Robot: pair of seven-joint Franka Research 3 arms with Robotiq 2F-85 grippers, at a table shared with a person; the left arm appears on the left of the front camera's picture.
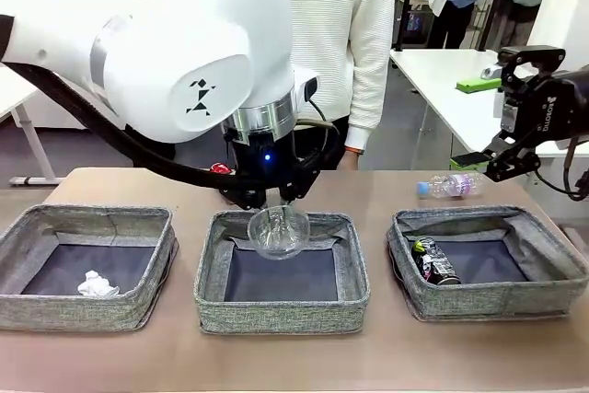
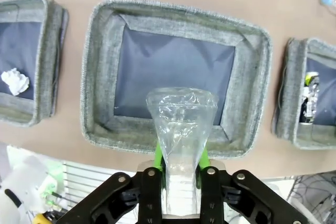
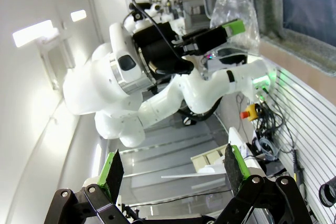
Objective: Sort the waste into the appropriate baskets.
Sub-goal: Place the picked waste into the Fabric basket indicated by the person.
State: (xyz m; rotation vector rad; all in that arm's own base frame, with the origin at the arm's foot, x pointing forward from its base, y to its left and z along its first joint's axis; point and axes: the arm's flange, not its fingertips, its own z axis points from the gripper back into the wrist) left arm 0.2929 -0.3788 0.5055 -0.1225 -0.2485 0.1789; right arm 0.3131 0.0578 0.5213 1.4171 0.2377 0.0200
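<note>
Crumpled clear plastic bottle (image 2: 181, 124) hangs above woven grey fabric basket (image 2: 97, 77).

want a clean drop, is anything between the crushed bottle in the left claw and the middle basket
Nothing visible does. The crushed clear plastic bottle hangs from the left claw directly over the middle basket and its open top.

The brown bench (image 1: 386, 356) spans the near side. Beyond it the floor (image 1: 83, 149) is grey. A white table (image 1: 442, 89) stands at the far right with a green fingertip of the right gripper in front of it, and another white table (image 1: 11, 97) edges in at the far left. In the right wrist view, bright light panels (image 3: 32, 32) glow overhead.
</note>
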